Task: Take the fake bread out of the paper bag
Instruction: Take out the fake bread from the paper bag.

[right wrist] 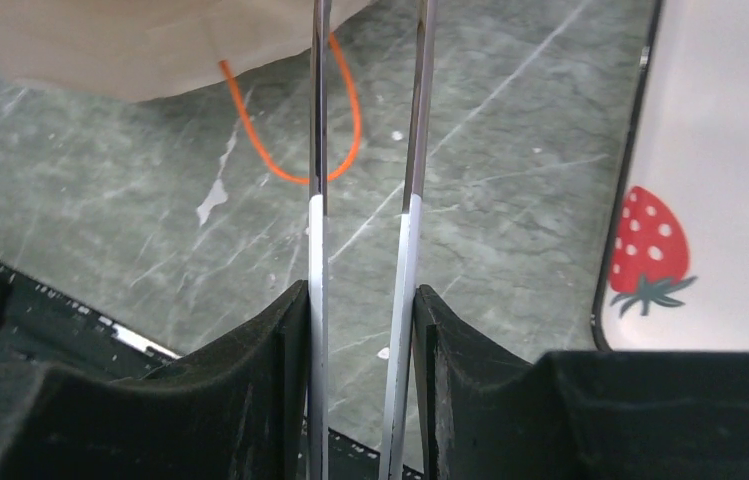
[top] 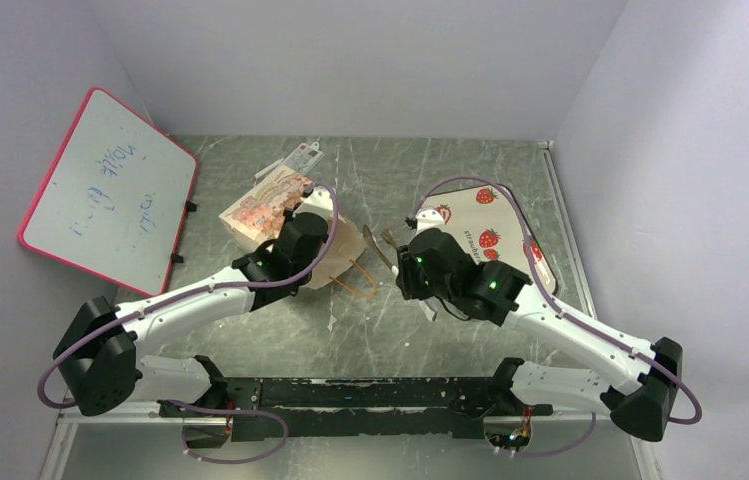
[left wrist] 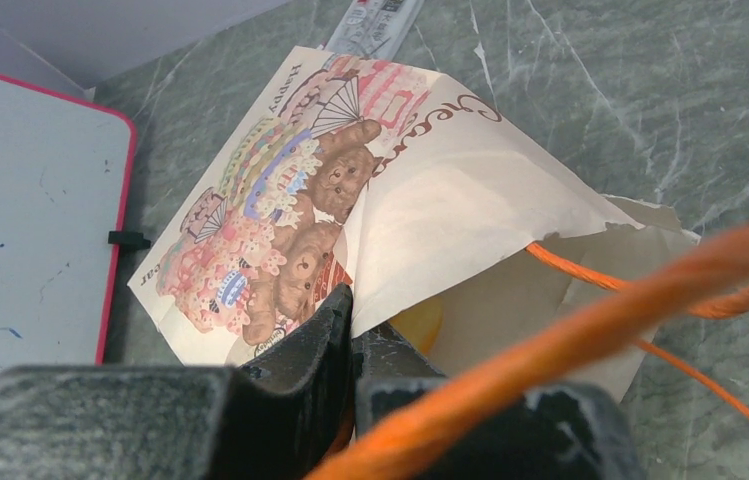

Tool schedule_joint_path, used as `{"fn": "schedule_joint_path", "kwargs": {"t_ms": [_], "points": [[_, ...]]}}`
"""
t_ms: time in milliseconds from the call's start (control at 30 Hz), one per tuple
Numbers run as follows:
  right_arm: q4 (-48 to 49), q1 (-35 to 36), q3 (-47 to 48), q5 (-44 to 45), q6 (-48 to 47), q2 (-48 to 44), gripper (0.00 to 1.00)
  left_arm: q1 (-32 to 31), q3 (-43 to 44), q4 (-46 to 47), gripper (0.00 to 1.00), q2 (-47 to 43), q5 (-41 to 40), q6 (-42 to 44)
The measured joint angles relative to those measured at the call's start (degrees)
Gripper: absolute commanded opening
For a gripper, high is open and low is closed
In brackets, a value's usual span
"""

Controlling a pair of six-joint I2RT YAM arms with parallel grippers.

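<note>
1. The bag (top: 265, 210) lies on its side on the worktop (top: 390, 180), at about 11 o'clock from the middle. Its printed front faces up and its mouth opens toward 4 o'clock.
2. The left end effector (left wrist: 352, 335) is pinched closed on the paper edge at the bag's mouth. An orange handle (left wrist: 590, 330) runs right across its wrist camera.
3. As for the bread (left wrist: 422, 322), I can see only a yellow-orange sliver inside the mouth, just past the left fingers. The rest is hidden by paper.
4. The right end effector (right wrist: 362, 300) is clamped on a pair of metal tongs (right wrist: 408, 240), whose two arms are apart. It hangs over bare worktop near the centre, at 3 o'clock from the bag and not touching it.
5. The strawberry tray (top: 460, 215) sits at 2 o'clock, just beyond the right wrist.
6. A whiteboard (top: 110, 205) leans at 9 o'clock, beside the bag.
</note>
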Motion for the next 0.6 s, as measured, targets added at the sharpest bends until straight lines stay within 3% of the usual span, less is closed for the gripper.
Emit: {"fn": "schedule_joint_path", "kwargs": {"t_ms": [600], "points": [[4.26,0.00,0.07,-18.05,0.96,2.67,0.42,0.07,3.26,-3.78,0.07,0.94,3.08,-0.39]]}}
